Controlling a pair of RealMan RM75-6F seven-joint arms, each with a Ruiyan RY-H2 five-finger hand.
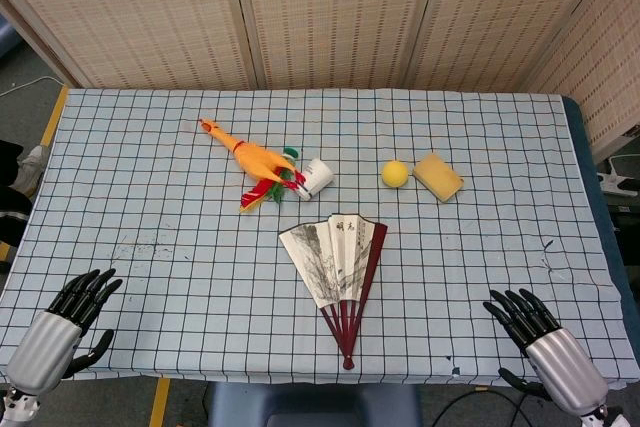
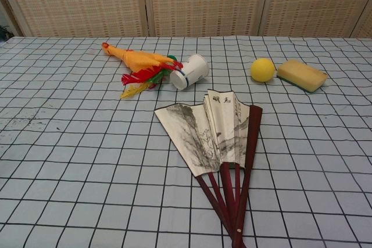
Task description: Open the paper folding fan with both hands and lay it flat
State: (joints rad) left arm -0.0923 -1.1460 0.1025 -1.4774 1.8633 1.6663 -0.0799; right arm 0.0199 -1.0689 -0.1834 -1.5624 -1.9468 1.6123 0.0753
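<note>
**Partly opened fan on a checked desk, both hands hovering empty above the near corners**

A paper fan [image 1: 335, 265] lies flat near the middle of the desk [image 1: 150, 197], a little toward the near edge. It is spread only partway: the pale paper leaf, printed with an ink landscape and a few characters, fans out to the left, while several folds on the right are bunched together against a dark red outer rib. The red ribs meet at a pivot pointing to the near edge. In the chest view the fan [image 2: 212, 129] fills the centre of the picture, and its pivot sits at the bottom edge.

The left hand [image 1: 70, 322] hovers above the near left corner of the desk, fingers apart and stretched forward, holding nothing. The right hand [image 1: 530, 332] hovers above the near right corner in the same way, fingers spread and empty. Both are well apart from the fan. Neither hand shows in the chest view.

Beyond the fan, toward the far edge, a yellow rubber chicken [image 1: 250, 162] with red and green feathers lies on its side. A white cup [image 1: 316, 176] lies tipped over, touching the chicken's tail end. Further right sit a yellow ball [image 1: 395, 173] and, just beside it, a yellow sponge [image 1: 438, 176].

A blue-and-white checked cloth covers the desk. Woven screens [image 1: 330, 7] stand behind the far edge.
</note>
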